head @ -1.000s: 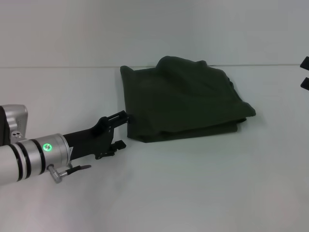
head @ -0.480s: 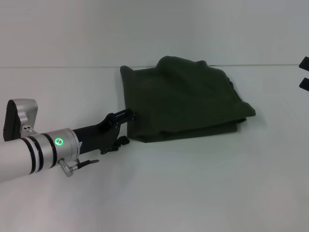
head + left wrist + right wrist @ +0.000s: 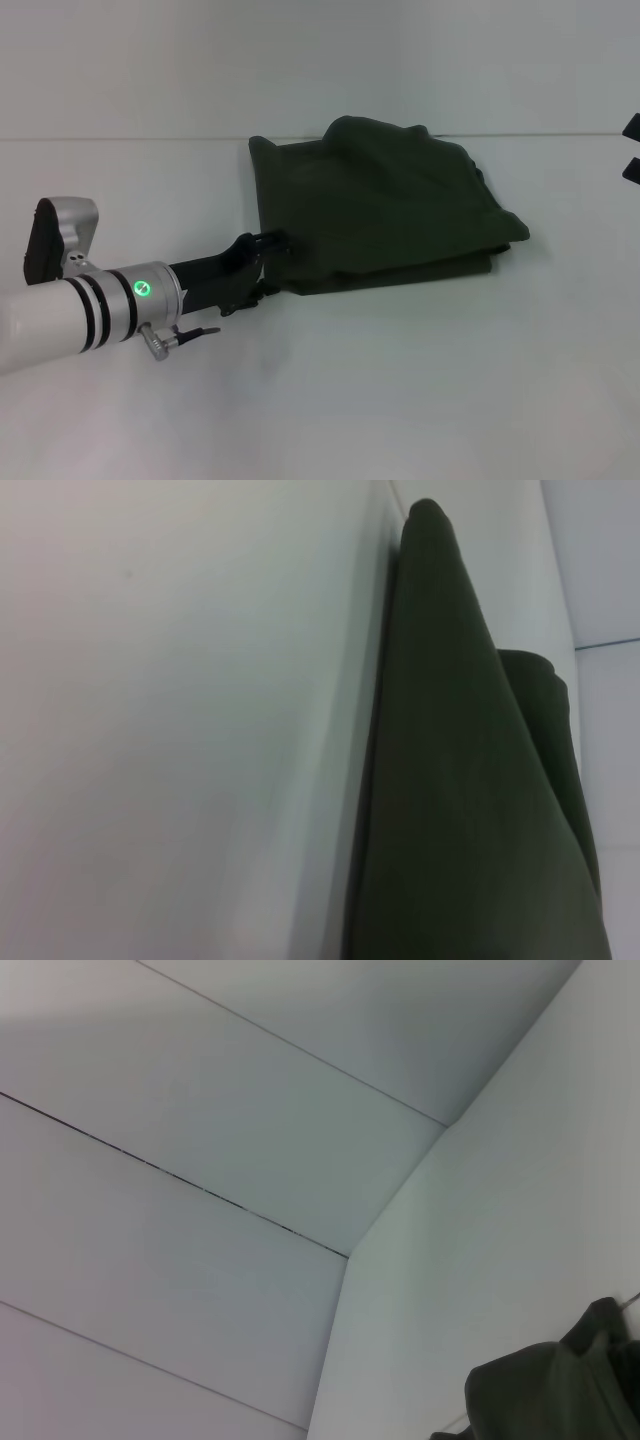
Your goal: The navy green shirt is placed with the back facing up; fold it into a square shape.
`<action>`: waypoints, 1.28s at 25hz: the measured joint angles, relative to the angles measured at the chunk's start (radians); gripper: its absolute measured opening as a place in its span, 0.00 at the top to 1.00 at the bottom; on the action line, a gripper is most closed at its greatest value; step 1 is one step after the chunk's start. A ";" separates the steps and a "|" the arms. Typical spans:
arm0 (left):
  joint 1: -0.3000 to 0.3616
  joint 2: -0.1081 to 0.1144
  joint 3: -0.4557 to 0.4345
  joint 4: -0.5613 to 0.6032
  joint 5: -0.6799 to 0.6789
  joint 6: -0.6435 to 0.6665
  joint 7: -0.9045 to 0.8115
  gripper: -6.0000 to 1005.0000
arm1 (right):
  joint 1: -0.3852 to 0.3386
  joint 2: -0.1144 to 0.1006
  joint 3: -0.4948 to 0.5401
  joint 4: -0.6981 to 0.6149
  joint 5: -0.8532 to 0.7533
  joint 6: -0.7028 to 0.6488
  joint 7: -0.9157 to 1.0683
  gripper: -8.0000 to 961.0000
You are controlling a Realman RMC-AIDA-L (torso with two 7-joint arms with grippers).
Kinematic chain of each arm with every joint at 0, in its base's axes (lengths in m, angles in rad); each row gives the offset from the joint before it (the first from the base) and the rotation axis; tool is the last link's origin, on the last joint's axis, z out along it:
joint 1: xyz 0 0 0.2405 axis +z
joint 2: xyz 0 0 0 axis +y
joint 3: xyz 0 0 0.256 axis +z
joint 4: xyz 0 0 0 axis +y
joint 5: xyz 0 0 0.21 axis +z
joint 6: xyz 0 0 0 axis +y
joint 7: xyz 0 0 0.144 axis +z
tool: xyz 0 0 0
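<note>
- Head view: the dark olive-green soft fabric shirt (image 3: 385,205) lies in the upper middle of the frame on the white table (image 3: 400,380), already folded into a thick, roughly four-sided bundle. Its upper edge is bumpy and its right side shows loose layers.
- Head view: the left gripper (image 3: 272,262) comes in from the lower left and is at the lower left corner of the bundle, touching its edge. The black jaws stand wide open, one above and one below the fabric edge, and they do not pinch it yet.
- Head view: my judgement is that the arm is placed low and flat so that one jaw can slide under the corner, to lift it for a further fold or to tidy the shape.
- Head view: the right gripper (image 3: 631,150) shows only as dark parts at the right edge, well apart from the shirt; it looks parked, and the state of its jaws cannot be told.
- Left wrist view: the folded edge of the shirt fills the right half of the frame, lying on the table.
- Right wrist view: mostly pale wall panels; a dark part of the shirt sits in the lower right corner.
</note>
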 joint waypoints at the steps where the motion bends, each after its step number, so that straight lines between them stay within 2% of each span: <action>1: -0.001 0.001 0.001 0.001 0.000 0.002 0.009 0.20 | 0.000 0.000 0.000 0.000 0.000 0.001 0.000 0.07; 14: 0.001 0.005 0.001 0.007 0.002 0.017 0.033 0.51 | 0.000 0.002 0.000 0.003 0.000 0.001 0.004 0.07; 25: 0.008 0.007 0.001 0.010 0.003 0.051 0.135 0.96 | 0.006 -0.001 -0.005 0.025 -0.005 0.005 0.003 0.07; 32: 0.059 0.021 -0.001 0.063 0.047 0.222 0.150 0.96 | 0.007 -0.001 -0.008 0.026 -0.006 0.006 0.009 0.08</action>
